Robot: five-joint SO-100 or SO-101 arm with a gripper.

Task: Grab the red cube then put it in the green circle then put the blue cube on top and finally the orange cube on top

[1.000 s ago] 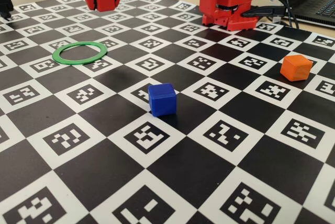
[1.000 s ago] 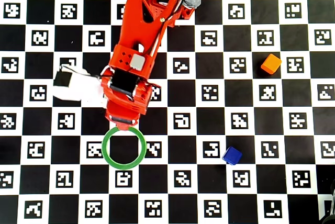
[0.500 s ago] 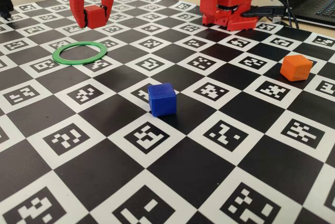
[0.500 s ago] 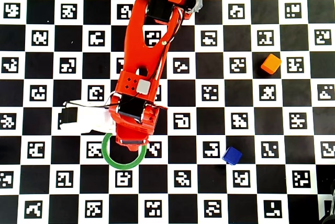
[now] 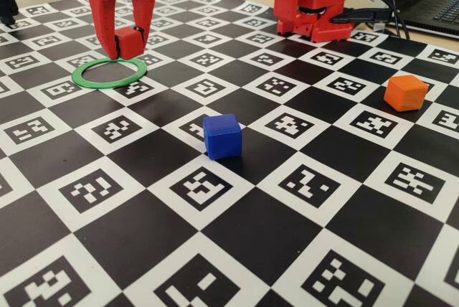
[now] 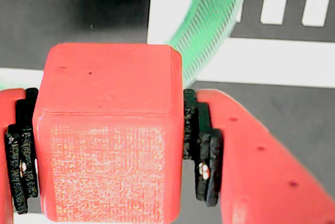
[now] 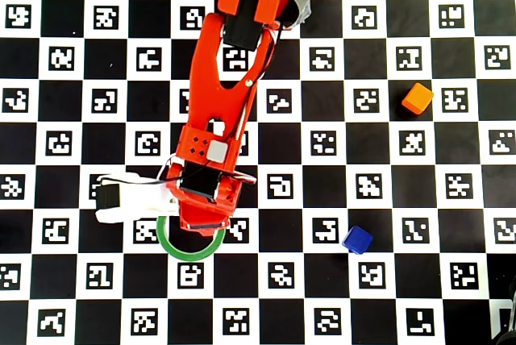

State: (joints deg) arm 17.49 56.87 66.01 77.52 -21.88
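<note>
the gripper (image 5: pixel 122 49) has dropped lower, clenched on the red cube (image 5: pixel 130 41) over the green circle's (image 5: pixel 109 73) far rim, so next it needs lowering into the centre.

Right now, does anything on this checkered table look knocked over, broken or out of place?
Nothing stands out. The gripper holds the red cube squarely just above the green circle; the blue cube and orange cube sit flat on the board, apart and undamaged.
</note>
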